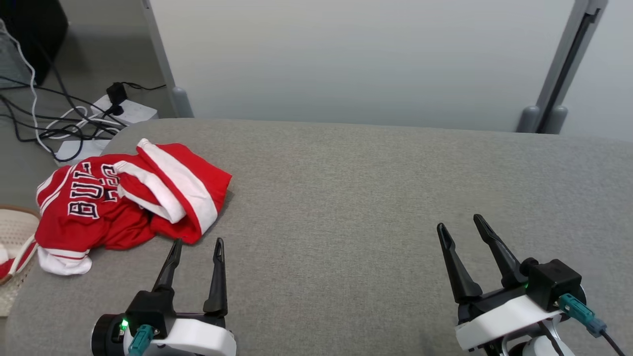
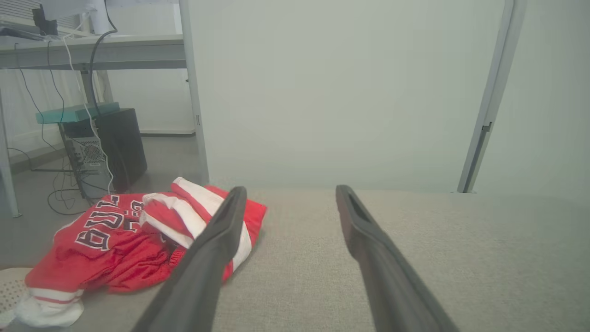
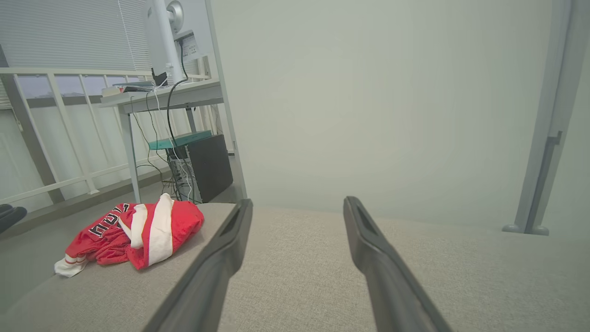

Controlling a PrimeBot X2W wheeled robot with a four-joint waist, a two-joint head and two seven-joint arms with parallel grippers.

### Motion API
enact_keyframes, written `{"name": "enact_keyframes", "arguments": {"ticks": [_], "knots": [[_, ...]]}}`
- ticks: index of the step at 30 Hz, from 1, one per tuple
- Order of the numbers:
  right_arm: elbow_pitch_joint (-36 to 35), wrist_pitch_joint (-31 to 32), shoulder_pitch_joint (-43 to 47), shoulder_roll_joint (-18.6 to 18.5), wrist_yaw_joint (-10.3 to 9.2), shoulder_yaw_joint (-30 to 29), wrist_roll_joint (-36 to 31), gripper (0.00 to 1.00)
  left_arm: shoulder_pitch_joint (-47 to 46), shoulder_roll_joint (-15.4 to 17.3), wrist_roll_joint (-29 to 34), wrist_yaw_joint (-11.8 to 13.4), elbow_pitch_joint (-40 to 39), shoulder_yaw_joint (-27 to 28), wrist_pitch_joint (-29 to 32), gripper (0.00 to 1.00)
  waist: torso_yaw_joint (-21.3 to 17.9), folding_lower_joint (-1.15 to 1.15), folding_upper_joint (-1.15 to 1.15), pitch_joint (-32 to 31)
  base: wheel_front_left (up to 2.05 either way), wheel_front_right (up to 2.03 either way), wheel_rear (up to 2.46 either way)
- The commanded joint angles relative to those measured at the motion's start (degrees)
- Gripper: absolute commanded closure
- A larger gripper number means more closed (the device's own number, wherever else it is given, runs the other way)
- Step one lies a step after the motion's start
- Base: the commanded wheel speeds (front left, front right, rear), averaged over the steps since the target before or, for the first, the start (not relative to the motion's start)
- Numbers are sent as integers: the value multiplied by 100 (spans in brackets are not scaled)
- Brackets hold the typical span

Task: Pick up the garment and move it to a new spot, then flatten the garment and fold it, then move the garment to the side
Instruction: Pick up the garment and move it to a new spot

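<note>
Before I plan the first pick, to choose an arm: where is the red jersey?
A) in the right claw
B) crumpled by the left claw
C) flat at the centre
B: the red jersey lies crumpled at the left edge of the grey surface, ahead of the open left claw.

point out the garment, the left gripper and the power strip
garment (image 1: pixel 91 195), head view, on its lettered red panel
left gripper (image 1: pixel 198 241), head view, midway between its open fingertips
power strip (image 1: pixel 136 112), head view, on its white top
</note>
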Motion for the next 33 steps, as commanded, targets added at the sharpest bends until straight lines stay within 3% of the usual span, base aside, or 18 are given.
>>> {"name": "enact_keyframes", "arguments": {"ticks": [1,18,33], "knots": [[-153,-75,-114,-15,41,87,-1,0,-309,26,-44,58,-148,205,-75,0,147,0,0,-6,0,0,0],[-147,-75,-53,49,41,39,22,0,-253,26,-138,101,-157,309,-75,0,976,0,0,-5,0,0,0],[-120,-76,-65,53,41,105,27,0,-308,26,-361,196,-56,428,-76,0,1024,0,0,-4,0,0,0]]}}
